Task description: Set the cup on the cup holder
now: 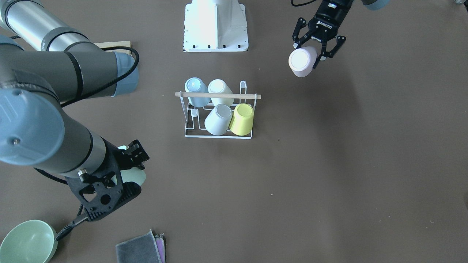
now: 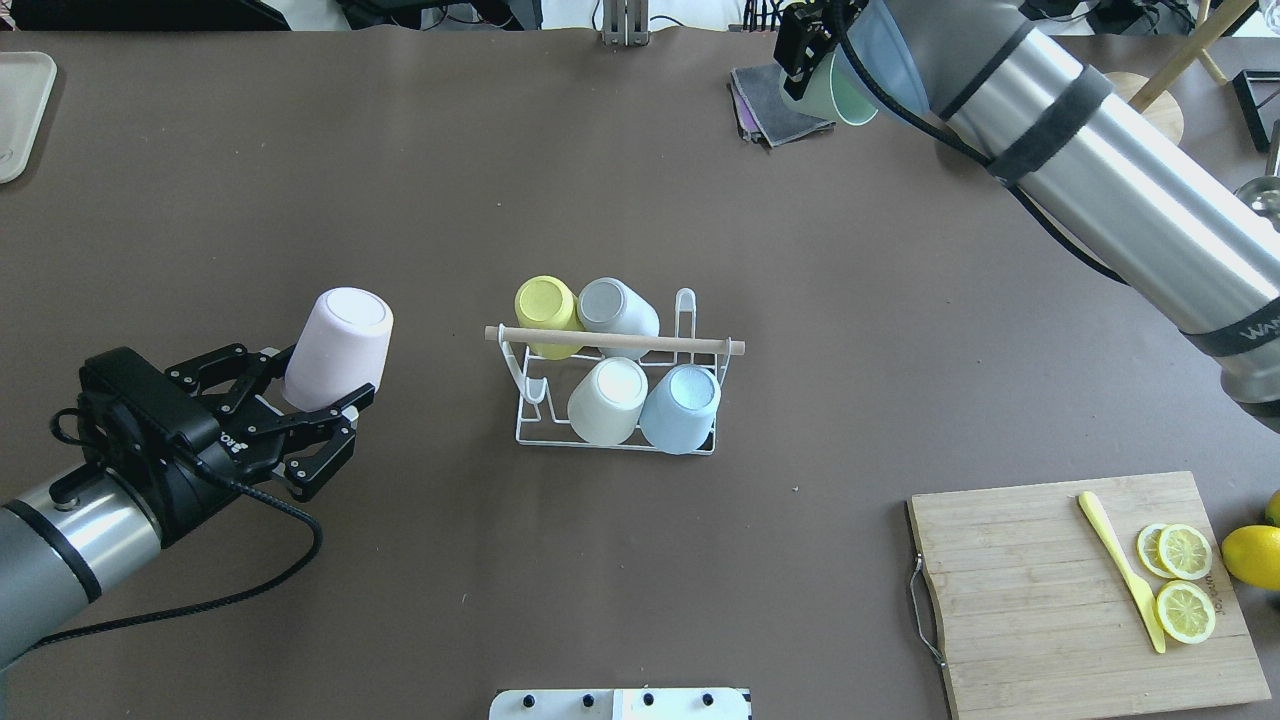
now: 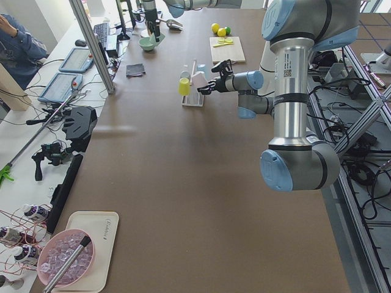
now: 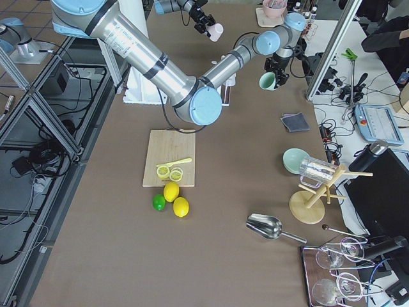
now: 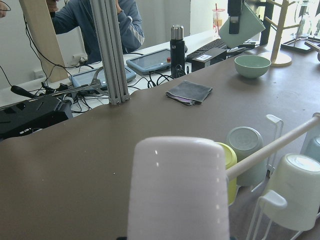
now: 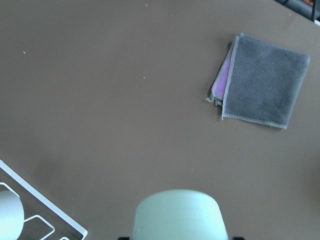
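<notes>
Pale pink plastic cup (image 2: 338, 345) pinched near its rim in left gripper (image 2: 315, 385), aloft, well apart from white wire cup holder (image 2: 700, 345); probably light, stiff, slick, so wall-grip suits. Right gripper (image 2: 808, 62) clamped on mint-green cup (image 2: 845, 95).

You see a brown table (image 2: 400, 180). The white cup holder (image 2: 690, 345) stands in its middle. A wooden board (image 2: 1030, 590) lies near one corner, a lemon (image 2: 1255, 555) beside it. Folded cloths (image 2: 765, 105) and a green bowl (image 1: 25, 243) sit along the far edge.
</notes>
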Robot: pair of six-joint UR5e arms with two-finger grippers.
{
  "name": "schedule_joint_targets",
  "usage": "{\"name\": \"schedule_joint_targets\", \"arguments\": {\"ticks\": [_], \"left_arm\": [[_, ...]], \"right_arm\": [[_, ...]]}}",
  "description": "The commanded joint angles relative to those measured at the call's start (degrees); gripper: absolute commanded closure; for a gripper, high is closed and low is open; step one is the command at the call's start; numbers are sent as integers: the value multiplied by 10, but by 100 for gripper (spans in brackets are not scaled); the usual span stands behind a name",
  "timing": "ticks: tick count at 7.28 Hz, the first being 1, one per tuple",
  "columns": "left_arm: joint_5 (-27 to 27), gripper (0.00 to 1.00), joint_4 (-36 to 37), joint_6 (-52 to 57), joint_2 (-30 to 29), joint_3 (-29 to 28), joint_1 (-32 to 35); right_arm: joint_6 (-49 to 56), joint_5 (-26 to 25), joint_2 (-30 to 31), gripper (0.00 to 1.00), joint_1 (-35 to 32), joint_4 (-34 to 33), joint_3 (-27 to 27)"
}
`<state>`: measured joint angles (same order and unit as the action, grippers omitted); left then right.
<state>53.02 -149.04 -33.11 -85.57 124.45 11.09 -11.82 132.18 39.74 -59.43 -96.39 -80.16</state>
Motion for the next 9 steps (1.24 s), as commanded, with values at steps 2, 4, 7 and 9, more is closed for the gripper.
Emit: {"name": "schedule_joint_targets", "arguments": {"ticks": [2,4,7,9], "left_arm": [[-201,49,-6,1,-91,-51,-106],[-205,49,-4,1,-128,-90,-110],[-204,51,-1,-2,-187,-137,-101],[-198,51,0,-3,-215,-163,-68]], "right_arm": [[-138,-1,110,100,17,236,-85],[-181,-21,122,100,23,337,-84],[-279,-83,155,100,56,537,-84],[-310,-146,196,100,96,683,-79]]}}
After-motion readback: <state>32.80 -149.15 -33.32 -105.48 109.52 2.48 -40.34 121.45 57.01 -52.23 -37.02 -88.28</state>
